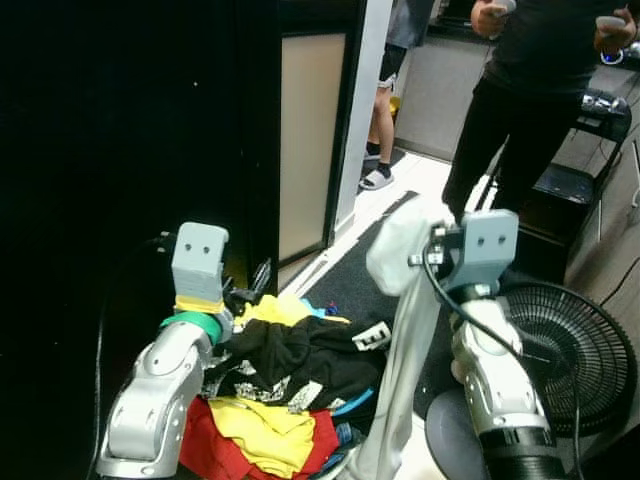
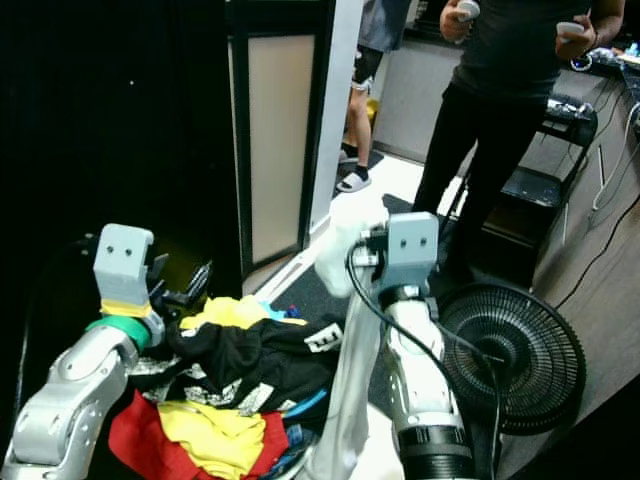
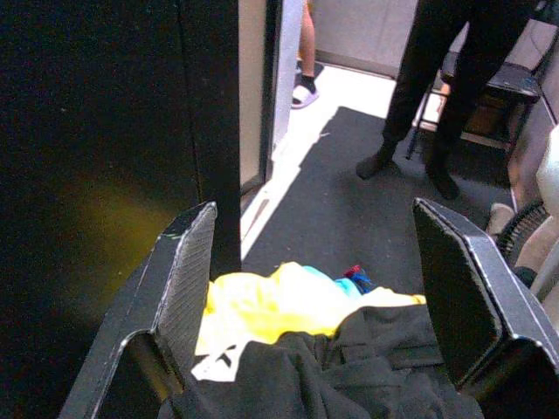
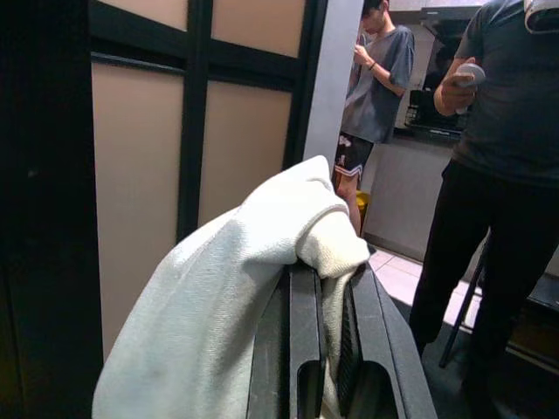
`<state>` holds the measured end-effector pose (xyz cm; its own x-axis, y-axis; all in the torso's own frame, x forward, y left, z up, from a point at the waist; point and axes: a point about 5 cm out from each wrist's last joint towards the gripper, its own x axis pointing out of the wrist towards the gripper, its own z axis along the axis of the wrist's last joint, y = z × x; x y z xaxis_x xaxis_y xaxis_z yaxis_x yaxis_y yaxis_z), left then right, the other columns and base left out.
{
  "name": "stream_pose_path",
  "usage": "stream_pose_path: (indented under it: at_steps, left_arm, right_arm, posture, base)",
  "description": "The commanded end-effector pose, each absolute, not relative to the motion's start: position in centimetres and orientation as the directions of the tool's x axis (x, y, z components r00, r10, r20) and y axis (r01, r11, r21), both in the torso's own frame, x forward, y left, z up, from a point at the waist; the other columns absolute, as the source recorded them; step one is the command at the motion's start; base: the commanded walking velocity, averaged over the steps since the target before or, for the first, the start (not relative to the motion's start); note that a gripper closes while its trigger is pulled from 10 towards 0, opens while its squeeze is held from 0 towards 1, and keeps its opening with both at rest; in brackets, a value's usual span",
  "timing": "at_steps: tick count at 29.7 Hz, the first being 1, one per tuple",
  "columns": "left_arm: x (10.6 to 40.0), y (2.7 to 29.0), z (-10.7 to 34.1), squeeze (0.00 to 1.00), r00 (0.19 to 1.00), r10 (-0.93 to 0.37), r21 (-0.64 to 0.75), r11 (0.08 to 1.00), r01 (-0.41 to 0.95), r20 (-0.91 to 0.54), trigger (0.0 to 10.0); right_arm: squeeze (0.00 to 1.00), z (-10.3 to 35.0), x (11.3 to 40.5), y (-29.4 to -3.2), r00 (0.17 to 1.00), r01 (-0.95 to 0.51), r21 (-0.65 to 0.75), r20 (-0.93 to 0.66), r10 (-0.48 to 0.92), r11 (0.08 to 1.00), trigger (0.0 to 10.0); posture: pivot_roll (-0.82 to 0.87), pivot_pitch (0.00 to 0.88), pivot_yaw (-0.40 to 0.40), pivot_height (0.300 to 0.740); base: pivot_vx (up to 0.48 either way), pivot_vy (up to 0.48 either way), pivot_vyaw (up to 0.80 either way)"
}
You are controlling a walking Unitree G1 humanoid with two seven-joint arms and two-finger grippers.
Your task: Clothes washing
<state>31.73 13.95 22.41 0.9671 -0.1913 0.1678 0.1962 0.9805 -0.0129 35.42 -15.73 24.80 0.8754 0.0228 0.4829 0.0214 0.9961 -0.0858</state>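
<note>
Right gripper (image 4: 325, 345) clamps our white garment (image 4: 227, 288) aloft, left gripper (image 3: 319, 305) wide open, empty over the clothes pile (image 1: 285, 375); we'd lift until the hem clears.

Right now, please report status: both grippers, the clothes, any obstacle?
Right gripper shut on white garment, lifted. Left gripper open over clothes pile. Floor fan beside right arm; a person stands ahead.

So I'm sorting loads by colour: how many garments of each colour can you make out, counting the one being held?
White garment, held in the right pincer: 1
Black garment: 1
Yellow garments: 2
Red garment: 1
Total: 5; blue scraps at the pile's edge are unclear.
</note>
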Motion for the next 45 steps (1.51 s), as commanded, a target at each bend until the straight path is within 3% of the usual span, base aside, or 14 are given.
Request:
stream_pose_path:
  at_steps: [1, 45]
  left_arm:
    - [31.9, 13.8, 22.4, 0.00, 0.971, -0.176, -0.006, 0.984, 0.179, 0.163, 10.0]
    - [31.9, 13.6, 22.2, 0.00, 0.977, -0.145, -0.001, 0.989, 0.147, 0.154, 10.0]
  right_arm:
    - [0.00, 24.3, 35.5, -15.8, 0.880, 0.025, -0.073, 0.474, 0.012, 0.997, 10.0]
    - [0.00, 21.9, 35.6, -14.7, 0.922, 0.007, -0.034, 0.387, 0.007, 0.999, 10.0]
  posture:
    - [0.00, 0.037, 0.013, 0.740]
    - [0.01, 0.055, 0.021, 0.740]
  base:
    - [0.000, 0.000, 0.00]
    - [-0.025, 0.000, 0.00]
